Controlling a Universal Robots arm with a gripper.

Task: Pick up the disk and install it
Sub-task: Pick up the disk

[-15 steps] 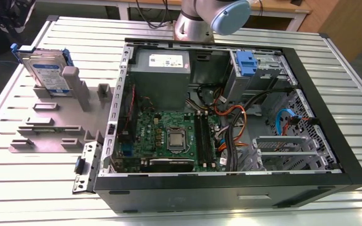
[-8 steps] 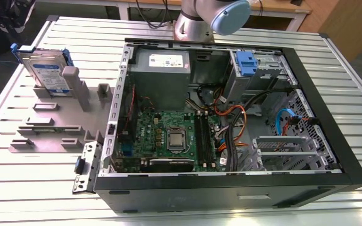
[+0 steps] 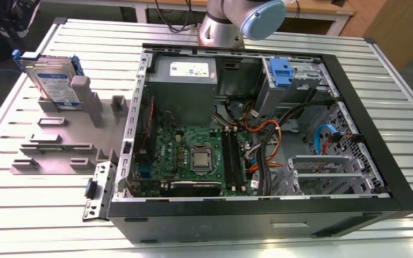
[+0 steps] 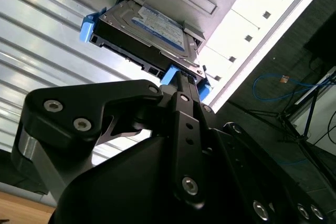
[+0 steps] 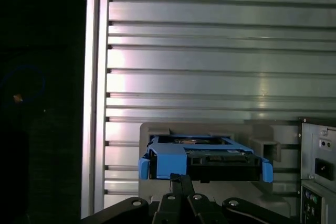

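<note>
**Item 1.** Gripper [image 5: 181, 178]: black linkage pincer, seen in both wrist views [image 4: 181, 85]. The 2 fingertips are pressed together with nothing clamped between them. It is held near the disk's blue end, and contact cannot be confirmed.

**Item 2.** Disk [image 4: 152, 27]: silver hard drive in a blue carrier bracket, stood on edge in the grey slotted holder block [image 3: 56, 140].
- A white-and-blue label is carried on 1 face, shown in the second wrist view and in the exterior view [image 3: 52, 80]. Its print is too small to be read.
- The connector edge and blue end tabs are presented in the first wrist view [image 5: 210, 156].

**Item 3.** Slatted aluminium table [image 3: 41, 215]: holder block and computer case are borne on it. Its ribs are seen behind the disk in the first wrist view [image 5: 210, 51].

**Item 4.** Computer case [image 3: 378, 134]: black tower, laid open-side up at the exterior view's right of the holder.
- The following are catalogued inside:
  - green motherboard [image 3: 192, 156]
  - power supply [image 3: 185, 80] with 1 white label, illegible
  - blue caddy [image 3: 282, 72] in the far drive bay
- Its rear panel is shown in the first wrist view [image 5: 317, 161].

**Item 5.** Arm [image 3: 242, 21]: silver and pale blue, placed beyond the case.
</note>
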